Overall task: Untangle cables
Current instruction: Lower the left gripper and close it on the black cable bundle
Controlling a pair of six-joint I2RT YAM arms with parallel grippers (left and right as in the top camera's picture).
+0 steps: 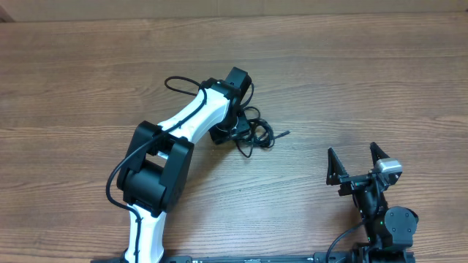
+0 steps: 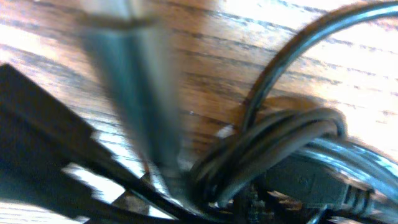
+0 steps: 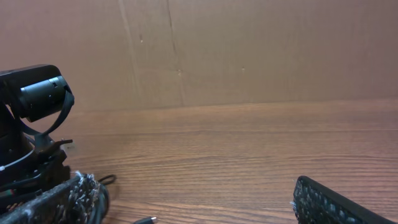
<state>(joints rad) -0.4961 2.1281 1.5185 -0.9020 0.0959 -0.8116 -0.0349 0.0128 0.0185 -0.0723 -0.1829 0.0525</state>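
The cables lie in a tight black bunch at mid-table, with one plug end sticking out to the right. My left gripper points down onto the bunch's left side, its jaws hidden under the wrist. In the left wrist view the knotted cords and a dark plug body fill the frame, blurred, so how the jaws stand is unclear. My right gripper stands open at the near right, away from the cables, with nothing between its fingers. A silvery plug tip shows low in the right wrist view.
The wooden table stretches bare around the bunch. A brown cardboard wall stands behind the table. The left arm's thick black wire loops beside its white link. The left arm's wrist shows at the left of the right wrist view.
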